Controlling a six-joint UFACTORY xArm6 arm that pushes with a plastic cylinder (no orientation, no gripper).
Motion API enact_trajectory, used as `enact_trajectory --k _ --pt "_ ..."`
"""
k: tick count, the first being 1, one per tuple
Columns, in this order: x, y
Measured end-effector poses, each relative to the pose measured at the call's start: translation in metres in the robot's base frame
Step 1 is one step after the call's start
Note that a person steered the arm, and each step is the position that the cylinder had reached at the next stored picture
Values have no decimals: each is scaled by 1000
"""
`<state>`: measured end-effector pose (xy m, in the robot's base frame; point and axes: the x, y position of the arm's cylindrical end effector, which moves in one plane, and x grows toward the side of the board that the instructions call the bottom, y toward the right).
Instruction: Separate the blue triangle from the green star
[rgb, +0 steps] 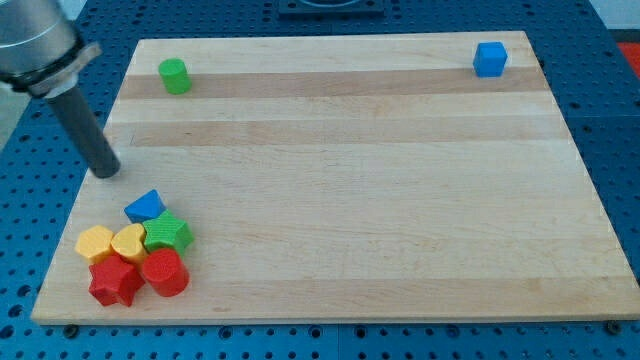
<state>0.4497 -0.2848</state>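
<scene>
The bench (350, 150) is showing pale wood with lengthwise grain bands. Beside the green star (168, 233) are lying a blue triangle (146, 207), a yellow heart (128, 242), a yellow block (95, 243), possibly hexagonal, a red star (115, 281) and a red cylinder (165, 272).

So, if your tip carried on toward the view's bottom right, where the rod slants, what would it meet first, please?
Probably the blue triangle: my tip sits just up-left of it, with bare board between. The green star lies right behind it, though depth is hard to judge.
</scene>
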Motion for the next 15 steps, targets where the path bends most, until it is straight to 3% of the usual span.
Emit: enact_trajectory --k 2,6,8,10,12,13,14,15 --pt "59 -18" --pt "88 45" --pt "74 91" --pt "28 57" --pt "22 24" --pt "48 35" --pt "63 83" --pt "36 126"
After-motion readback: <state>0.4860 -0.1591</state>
